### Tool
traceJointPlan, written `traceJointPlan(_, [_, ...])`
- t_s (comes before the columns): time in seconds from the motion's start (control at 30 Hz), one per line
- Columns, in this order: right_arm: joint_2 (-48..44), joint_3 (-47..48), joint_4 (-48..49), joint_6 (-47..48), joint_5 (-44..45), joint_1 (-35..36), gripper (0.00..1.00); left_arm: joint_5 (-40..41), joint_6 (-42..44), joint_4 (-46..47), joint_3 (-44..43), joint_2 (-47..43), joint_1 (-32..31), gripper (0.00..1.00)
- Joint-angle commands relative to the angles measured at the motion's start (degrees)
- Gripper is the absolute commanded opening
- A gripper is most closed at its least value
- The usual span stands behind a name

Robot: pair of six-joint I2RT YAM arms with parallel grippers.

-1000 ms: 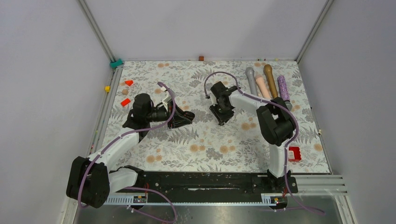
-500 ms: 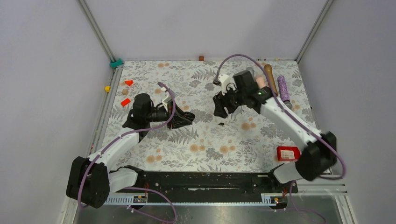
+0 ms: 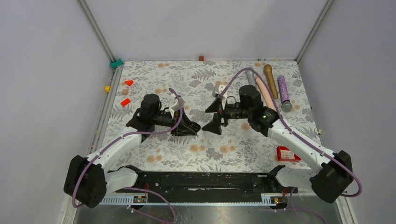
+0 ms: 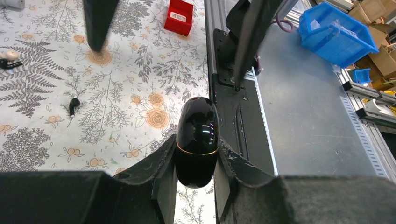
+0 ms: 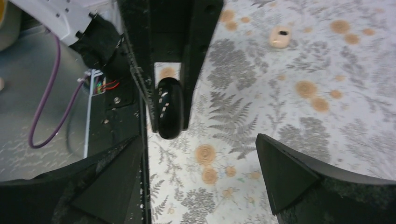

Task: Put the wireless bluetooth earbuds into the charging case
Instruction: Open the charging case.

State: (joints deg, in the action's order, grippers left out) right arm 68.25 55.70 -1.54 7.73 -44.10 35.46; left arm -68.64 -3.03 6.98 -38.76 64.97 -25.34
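The right tool (image 3: 213,117) has swung round and opened wide, empty. Directly ahead, the left tool (image 3: 190,127) clamps the glossy black oval case (image 4: 197,135). Judged ready for lid opening.

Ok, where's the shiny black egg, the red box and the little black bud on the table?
shiny black egg (image 4: 196,135): left wrist view, on its glossy upper half.
red box (image 4: 180,17): left wrist view, on its top face.
little black bud (image 4: 73,105): left wrist view, on the middle of its body.

Left end effector (image 4: 196,142) clamped on black pod (image 4: 197,122), right end effector (image 5: 197,139) spread wide
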Motion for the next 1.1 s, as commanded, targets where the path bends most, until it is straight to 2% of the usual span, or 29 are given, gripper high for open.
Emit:
traceJointPlan(0.0, [1.77,-1.45,4.62,1.07,2.37,5.8,0.99,-2.58,5.41,-2.81,-2.8,0.07,-0.98,0.0])
traceJointPlan(0.23, [4.08,-0.18,6.57,-2.39,3.92,6.34,0.98,-2.55,7.09,-4.3,-2.85,-0.16,-1.63,0.0])
traceJointPlan(0.43, [4.57,0.26,4.84,-0.24,9.46,6.35,0.97,-3.08,8.65,-5.75,-3.07,-0.23,-2.43,0.0])
traceJointPlan(0.73, [0.22,4.8,-3.87,9.03,22.31,6.13,0.97,-3.38,8.74,-5.84,-3.03,-0.2,-2.43,0.0])
traceJointPlan(0.93, [-1.74,8.0,-8.87,9.54,20.7,5.73,0.99,-3.2,8.56,-5.84,-3.08,-0.35,-2.43,0.0])
traceJointPlan(1.07, [-3.6,10.5,-12.04,5.44,23.15,5.63,0.99,-3.32,8.57,-5.84,-2.95,-0.33,-2.37,0.0])
